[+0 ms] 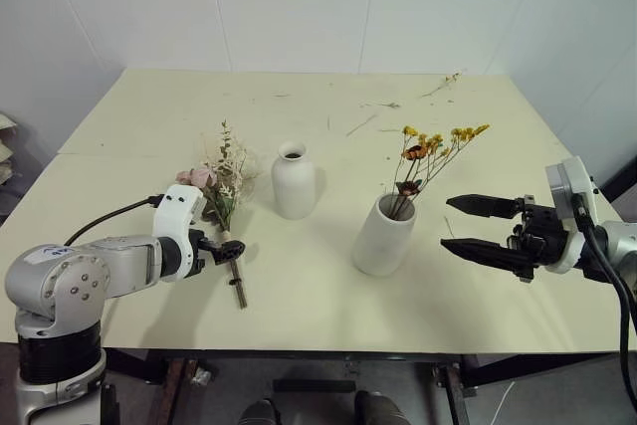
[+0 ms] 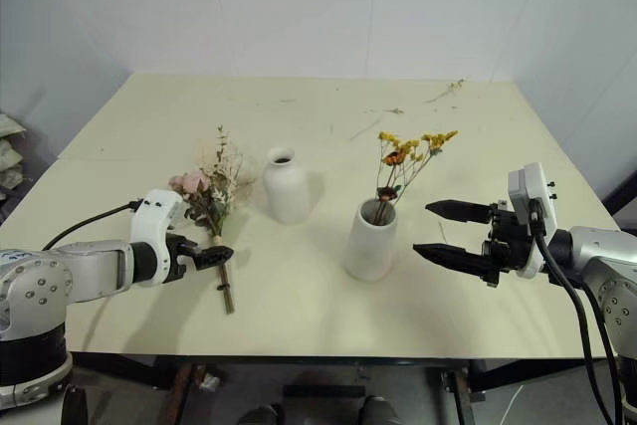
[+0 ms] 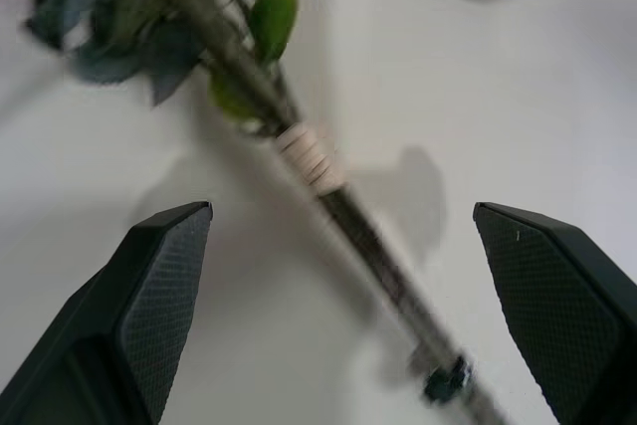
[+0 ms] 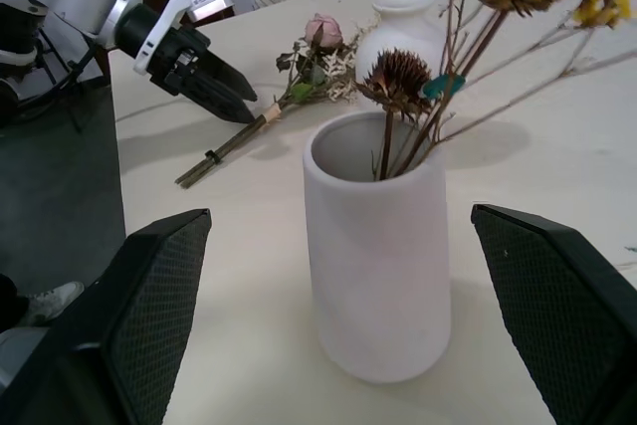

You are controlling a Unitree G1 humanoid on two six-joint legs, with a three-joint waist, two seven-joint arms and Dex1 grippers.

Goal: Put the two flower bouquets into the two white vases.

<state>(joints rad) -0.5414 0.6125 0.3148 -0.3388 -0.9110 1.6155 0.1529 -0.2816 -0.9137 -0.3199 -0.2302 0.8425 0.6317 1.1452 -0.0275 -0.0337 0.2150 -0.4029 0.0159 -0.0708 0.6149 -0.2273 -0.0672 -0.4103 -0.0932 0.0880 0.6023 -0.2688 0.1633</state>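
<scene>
A pale desk [image 1: 299,316] seen from above, with two white vases near its middle. The wide-mouthed cylinder vase [image 1: 383,236] already holds the thin spray of yellow-orange flowers [image 1: 433,146], whose stems lean up and away from the robot toward its right. So one half of the job looks finished.

The bottle-shaped vase [image 1: 294,181] with the narrow neck stands empty, to the left of the cylinder and a little further back. Just beside it on the left, the bunch of pink dried roses [image 1: 214,181] lies flat on the desk, flower heads pointing away from the robot and the tied brown stem pointing toward the front edge.

The left gripper [image 1: 231,251] hangs over that stem, fingers spread wide on either side of it, not touching it as far as the wrist view shows. The right gripper [image 1: 476,226] is also spread wide and empty, level and pointing at the cylinder vase from the right, near but clear of it.

Left to do, by my reading: close on the rose stem, lift the bunch and drop its stem into the narrow neck
</scene>
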